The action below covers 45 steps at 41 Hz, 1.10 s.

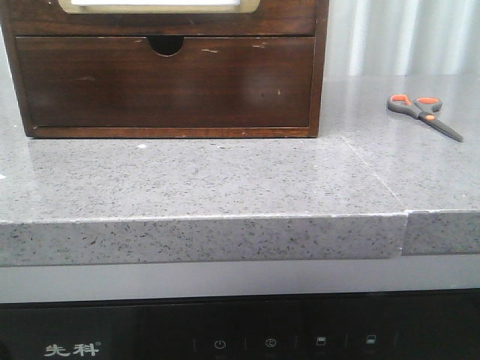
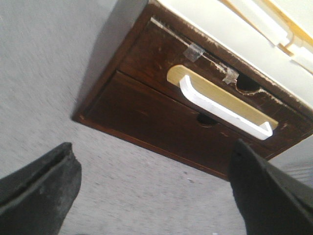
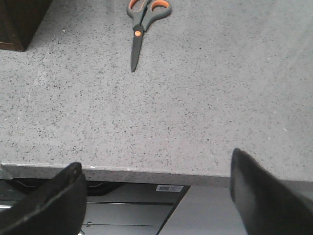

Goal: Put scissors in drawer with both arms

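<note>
Lying flat on the grey speckled countertop (image 1: 225, 180), the scissors (image 1: 424, 115) occupy the right-centre of the front view, blades closed and pointing toward the lower right, orange-lined loops toward the upper left. They sit well apart from the wooden cabinet (image 1: 165, 82), which fills the upper left of that frame.

In the right wrist view the scissors (image 3: 142, 29) appear at the top centre of the frame, loops uppermost, blade tip pointing down. The right gripper (image 3: 156, 196) is at the bottom of the frame, out past the counter edge; its two dark fingers (image 3: 49, 205) are spread wide and hold nothing. A broad stretch of bare countertop separates it from the scissors.

In the left wrist view the left gripper (image 2: 156, 191) is likewise spread wide and empty, its fingers (image 2: 34, 191) at the lower corners of the frame. The drawer (image 2: 161, 58), with its brass-coloured plate and white pull handle, sits in the centre-right of the frame, shut, above the notched lower drawer (image 2: 146, 117). The left gripper touches neither drawer.
</note>
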Tool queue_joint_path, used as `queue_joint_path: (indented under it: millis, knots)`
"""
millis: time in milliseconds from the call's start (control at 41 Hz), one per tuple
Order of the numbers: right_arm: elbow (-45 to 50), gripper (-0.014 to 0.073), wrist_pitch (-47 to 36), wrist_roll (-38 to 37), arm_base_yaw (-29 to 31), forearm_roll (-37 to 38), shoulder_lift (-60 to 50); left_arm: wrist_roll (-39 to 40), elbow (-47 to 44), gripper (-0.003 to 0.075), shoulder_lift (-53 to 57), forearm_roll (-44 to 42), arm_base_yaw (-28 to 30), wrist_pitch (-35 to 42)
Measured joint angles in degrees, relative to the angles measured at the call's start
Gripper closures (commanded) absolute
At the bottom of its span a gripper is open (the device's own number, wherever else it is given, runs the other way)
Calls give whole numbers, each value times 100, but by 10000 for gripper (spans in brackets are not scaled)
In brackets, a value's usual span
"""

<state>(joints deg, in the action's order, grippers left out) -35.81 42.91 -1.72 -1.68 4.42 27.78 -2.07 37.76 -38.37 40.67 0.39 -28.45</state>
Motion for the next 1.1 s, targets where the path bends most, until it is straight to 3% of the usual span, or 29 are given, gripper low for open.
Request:
queue_joint_path:
  millis: [195,439,610,806,1098]
  knots:
    - [0,-21,0,0,0,0,0,-874,12,121,-907,1744,0,-18]
    - [0,-21,0,0,0,0,0,-2926,24,121,-1936,4319,0,-370]
    - [0,-21,0,0,0,0,0,-4205,24,121,-2517,5594,0,-724]
    - [0,-21,0,0,0,0,0,-4895,190,121,-3124,6068,0,-1220]
    - [0,-21,0,0,0,0,0,-5000,985,122,-4001,6090,0,-1741]
